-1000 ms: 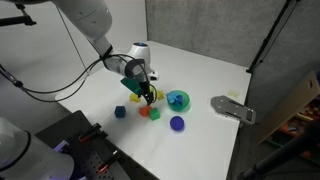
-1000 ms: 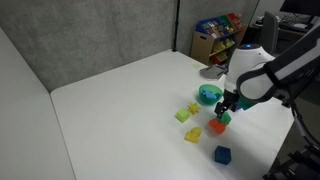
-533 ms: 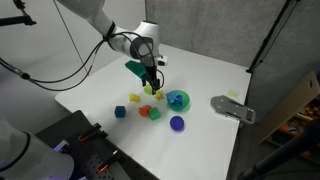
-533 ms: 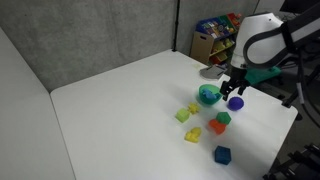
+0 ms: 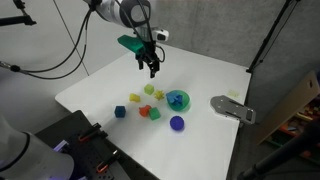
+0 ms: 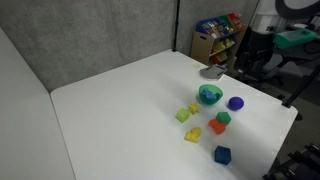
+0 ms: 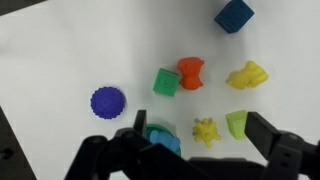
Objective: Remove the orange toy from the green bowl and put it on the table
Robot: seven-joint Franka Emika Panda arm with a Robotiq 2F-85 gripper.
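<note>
In the wrist view the purple ball [image 7: 106,101] lies leftmost on the white counter [image 7: 60,50]. Next comes the green cube [image 7: 166,81], with the orange toy [image 7: 190,72] just beside it at 3 o'clock. The toy is on the counter, outside the green bowl [image 7: 160,135], which sits at the cube's 6 o'clock. The fingers [image 5: 152,68] hang well above, spread and empty.

Robot lab or research cell, not a home. The white tabletop [image 5: 205,75] is boxed in by a bare grey wall and a plain white one. Black cables [image 5: 40,72] are slung off the robot arm [image 5: 120,10]. A black stand pole [image 5: 272,35] rises at the side, and a grey metal fixture [image 5: 233,108] sits at the tabletop's edge. Small coloured toy shapes [image 5: 154,115] are scattered like test props. A storage shelf [image 6: 215,38] with bright boxes stands in the room behind.
</note>
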